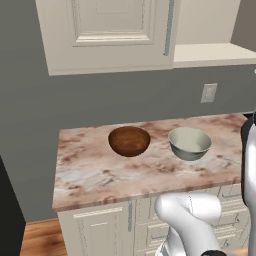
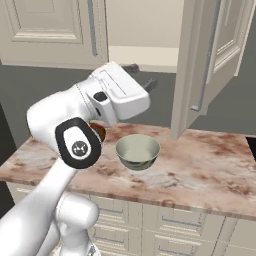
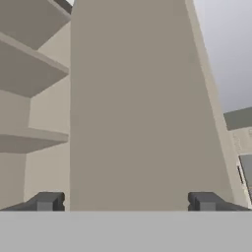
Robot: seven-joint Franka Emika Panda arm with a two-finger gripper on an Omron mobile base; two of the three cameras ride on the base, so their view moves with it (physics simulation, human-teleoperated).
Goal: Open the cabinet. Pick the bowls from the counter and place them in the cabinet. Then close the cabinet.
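Swinging the cabinet [image 2: 145,30] door [image 2: 200,65] fully clear should be finished first, with the gripper [image 2: 141,76] kept spread wide and empty beside its edge, before the wooden bowl [image 1: 129,141] and ceramic bowl [image 1: 189,143], near each other on the counter [image 1: 100,175], are approached.
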